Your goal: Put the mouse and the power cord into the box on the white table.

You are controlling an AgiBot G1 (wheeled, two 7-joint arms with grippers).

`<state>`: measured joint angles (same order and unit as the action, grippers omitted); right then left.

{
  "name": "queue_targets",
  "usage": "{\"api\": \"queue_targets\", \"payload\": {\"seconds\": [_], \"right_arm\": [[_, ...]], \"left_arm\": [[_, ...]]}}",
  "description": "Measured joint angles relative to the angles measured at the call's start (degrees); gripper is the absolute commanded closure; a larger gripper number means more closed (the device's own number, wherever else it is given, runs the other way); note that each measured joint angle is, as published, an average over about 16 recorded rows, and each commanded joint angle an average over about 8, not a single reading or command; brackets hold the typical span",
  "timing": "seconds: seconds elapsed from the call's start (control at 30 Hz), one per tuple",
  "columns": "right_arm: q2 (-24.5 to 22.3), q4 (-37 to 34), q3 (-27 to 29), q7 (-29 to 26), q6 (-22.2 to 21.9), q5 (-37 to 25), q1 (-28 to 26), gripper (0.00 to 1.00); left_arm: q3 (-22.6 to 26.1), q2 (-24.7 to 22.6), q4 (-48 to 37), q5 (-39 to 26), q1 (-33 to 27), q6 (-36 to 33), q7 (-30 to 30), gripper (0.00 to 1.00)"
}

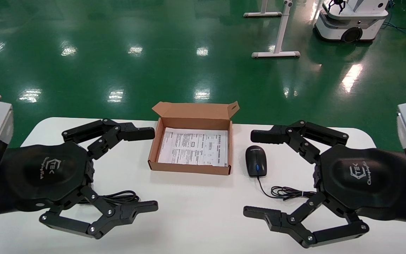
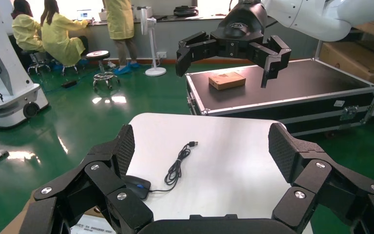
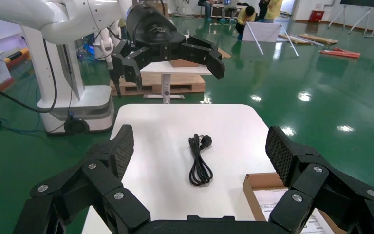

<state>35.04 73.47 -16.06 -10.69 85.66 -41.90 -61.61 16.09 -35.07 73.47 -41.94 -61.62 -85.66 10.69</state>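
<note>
The brown cardboard box (image 1: 189, 168) lies open at the middle of the white table (image 1: 203, 218), lid flap upright and a printed sheet on its bottom. To the right of it sits the black mouse (image 1: 256, 160), its thin cable (image 1: 287, 193) bundled toward the front. The power cord (image 1: 118, 196) lies at the front left, partly hidden under my left gripper (image 1: 153, 169), which hovers open and holds nothing. My right gripper (image 1: 250, 173) hovers open just right of the mouse. The right wrist view shows the whole coiled power cord (image 3: 199, 163) and a corner of the box (image 3: 260, 183). The mouse (image 2: 137, 185) also shows in the left wrist view.
Green floor surrounds the table. Another robot's white base (image 1: 351, 21) and white stand legs (image 1: 277, 53) are far behind at the right. In the left wrist view a black case (image 2: 282, 83) stands past the table's end.
</note>
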Motion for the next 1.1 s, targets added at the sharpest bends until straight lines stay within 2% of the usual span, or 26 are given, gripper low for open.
{"api": "queue_targets", "payload": {"seconds": [0.27,0.53,0.83,1.1], "right_arm": [[0.0,-0.45,-0.25,0.71,0.34,-0.88,-0.26,0.0],[0.29,-4.79,-2.72,5.54,2.66,-6.17,-2.66,0.0],[1.86,-17.98,-9.55,18.48,4.08,-19.47,-8.96,0.0],[5.4,-32.24,-15.37,31.65,2.86,-31.82,-16.11,0.0]], "left_arm": [[1.24,0.2,-0.13,-2.08,-1.11,-1.57,-0.67,0.0],[7.56,0.91,-1.28,-9.87,-6.65,-4.27,-4.01,0.0],[18.16,-0.29,-7.58,-23.95,-17.04,-5.01,-12.66,0.0],[25.46,-5.05,-19.73,-35.83,-24.53,-4.11,-23.73,0.0]]}}
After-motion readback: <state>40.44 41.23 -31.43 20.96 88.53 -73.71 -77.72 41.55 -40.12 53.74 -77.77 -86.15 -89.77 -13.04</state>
